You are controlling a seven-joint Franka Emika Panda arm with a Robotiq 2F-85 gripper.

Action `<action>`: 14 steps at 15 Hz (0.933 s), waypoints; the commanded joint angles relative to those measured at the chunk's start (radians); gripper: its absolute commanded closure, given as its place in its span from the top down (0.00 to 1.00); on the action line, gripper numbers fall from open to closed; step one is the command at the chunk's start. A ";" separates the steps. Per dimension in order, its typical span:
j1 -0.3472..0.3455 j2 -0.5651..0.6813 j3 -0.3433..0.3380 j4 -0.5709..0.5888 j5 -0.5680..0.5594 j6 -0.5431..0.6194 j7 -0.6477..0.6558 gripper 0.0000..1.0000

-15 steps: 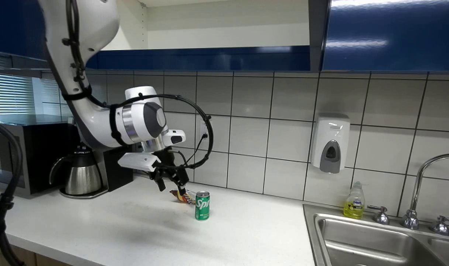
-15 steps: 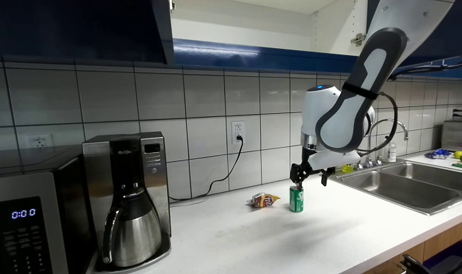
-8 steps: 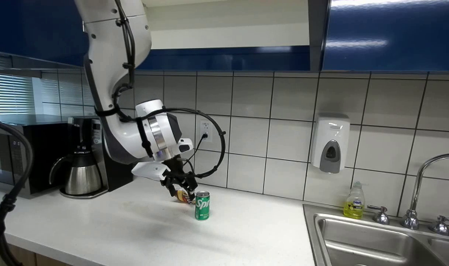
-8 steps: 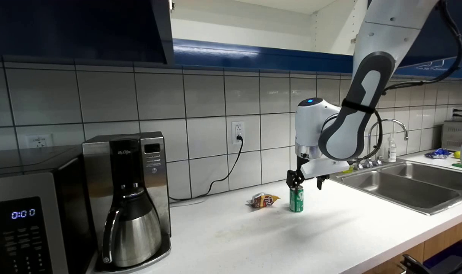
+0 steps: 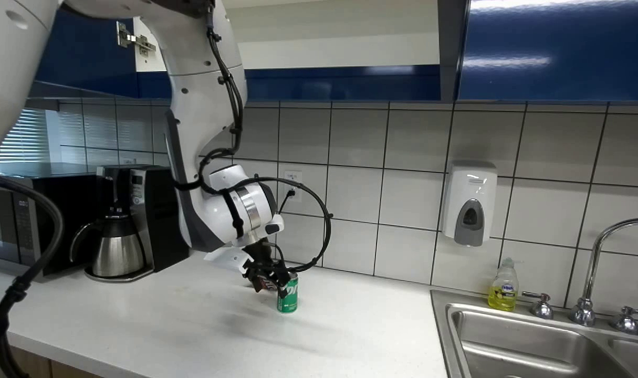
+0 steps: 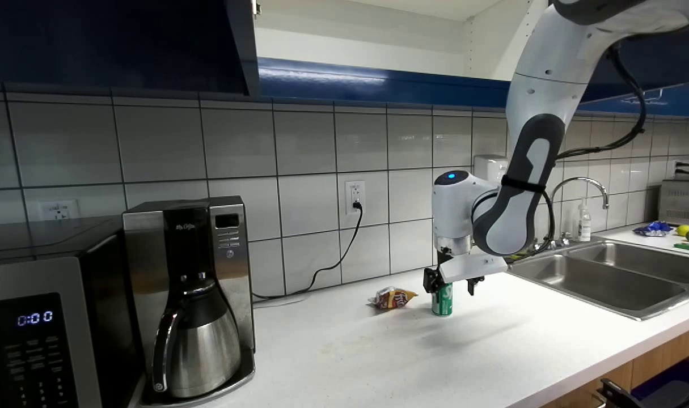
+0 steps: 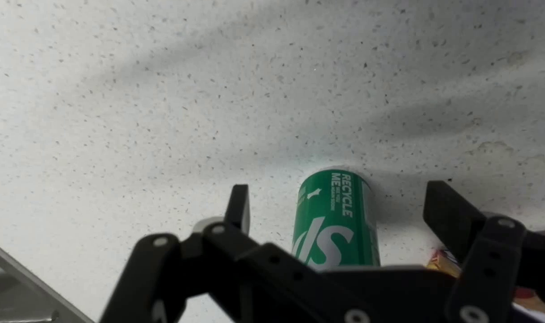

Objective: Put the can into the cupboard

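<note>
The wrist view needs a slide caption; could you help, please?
Green can on a speckled countertop, framed by the open end effector.

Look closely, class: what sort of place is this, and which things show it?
Most likely a kitchen, though whether home or workplace cannot be told. The steel sink, coffee maker and microwave point to it.
</note>
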 commanded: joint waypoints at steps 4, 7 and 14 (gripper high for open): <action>0.039 0.108 -0.047 0.133 -0.071 0.009 0.096 1.00; 0.050 0.131 -0.053 0.169 -0.070 0.010 0.107 1.00; 0.083 0.158 -0.070 0.218 -0.073 0.011 0.134 1.00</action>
